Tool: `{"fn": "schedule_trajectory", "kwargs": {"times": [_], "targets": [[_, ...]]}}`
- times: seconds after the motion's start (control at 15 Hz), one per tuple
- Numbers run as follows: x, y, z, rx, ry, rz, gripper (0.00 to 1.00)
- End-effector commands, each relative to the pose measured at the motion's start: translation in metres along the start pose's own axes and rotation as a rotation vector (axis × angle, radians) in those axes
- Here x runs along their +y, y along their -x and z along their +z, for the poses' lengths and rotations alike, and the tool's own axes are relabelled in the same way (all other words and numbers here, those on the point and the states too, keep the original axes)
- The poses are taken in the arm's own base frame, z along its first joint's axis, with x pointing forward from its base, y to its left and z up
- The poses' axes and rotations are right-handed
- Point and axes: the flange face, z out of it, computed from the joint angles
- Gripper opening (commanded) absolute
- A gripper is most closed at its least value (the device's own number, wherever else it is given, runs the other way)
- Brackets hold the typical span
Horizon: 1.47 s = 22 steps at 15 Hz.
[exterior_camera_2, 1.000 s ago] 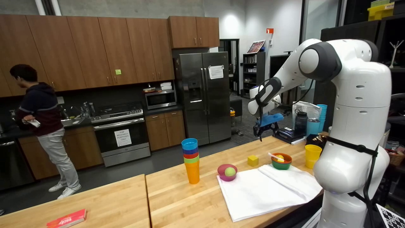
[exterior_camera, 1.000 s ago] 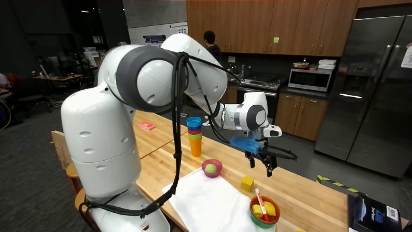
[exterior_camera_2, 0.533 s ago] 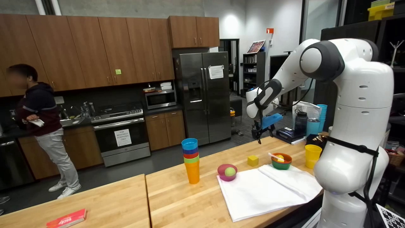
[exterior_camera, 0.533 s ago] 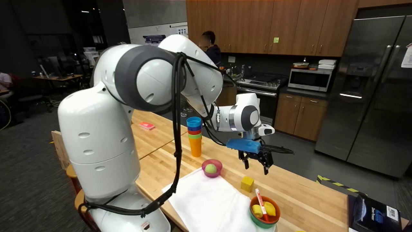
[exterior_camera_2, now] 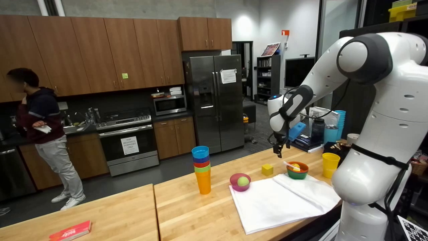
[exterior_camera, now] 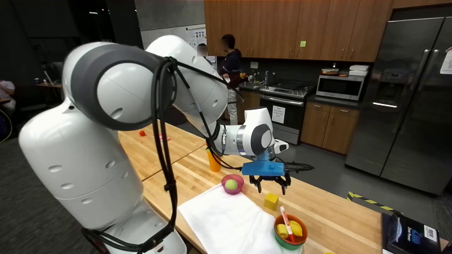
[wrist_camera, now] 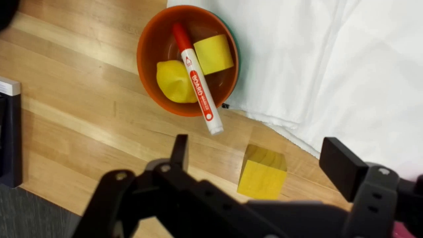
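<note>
Two black fingers (wrist_camera: pixel 343 170) of the claw (exterior_camera: pixel 272 189) are spread wide above the wooden surface (wrist_camera: pixel 99 86). Near the claw and lower down, a yellow block (wrist_camera: pixel 262 180) sits on the surface, just beside a white cloth (wrist_camera: pixel 287 49). By the cloth's edge, an orange and green bowl (wrist_camera: pixel 141 61) holds a lemon (wrist_camera: pixel 173 81), a short yellow piece (wrist_camera: pixel 214 54) and a red and white marker (wrist_camera: pixel 199 82) that pokes out. A pink bowl (exterior_camera_2: pixel 235 186) with a green ball (exterior_camera_2: pixel 243 181) stands by a cloth corner.

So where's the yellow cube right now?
In the wrist view, the yellow cube shows low and right of centre, framed by the open jaws; it rests on the table near the white cloth and the orange bowl.
</note>
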Motion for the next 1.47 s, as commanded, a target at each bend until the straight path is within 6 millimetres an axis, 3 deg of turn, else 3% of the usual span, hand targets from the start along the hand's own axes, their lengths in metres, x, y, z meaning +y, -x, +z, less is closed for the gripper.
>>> {"fn": "schedule_trajectory", "kwargs": {"times": [0.0, 0.47, 0.73, 1.13, 1.4], "targets": [[-0.001, 0.002, -0.001, 0.003, -0.002, -0.006, 1.00], [-0.002, 0.004, -0.002, 0.008, -0.001, -0.018, 1.00], [-0.014, 0.012, -0.004, 0.117, 0.006, -0.193, 1.00], [-0.023, 0.034, 0.026, 0.258, -0.071, -0.421, 1.00], [-0.005, 0.065, 0.045, 0.260, -0.117, -0.498, 1.00]]}}
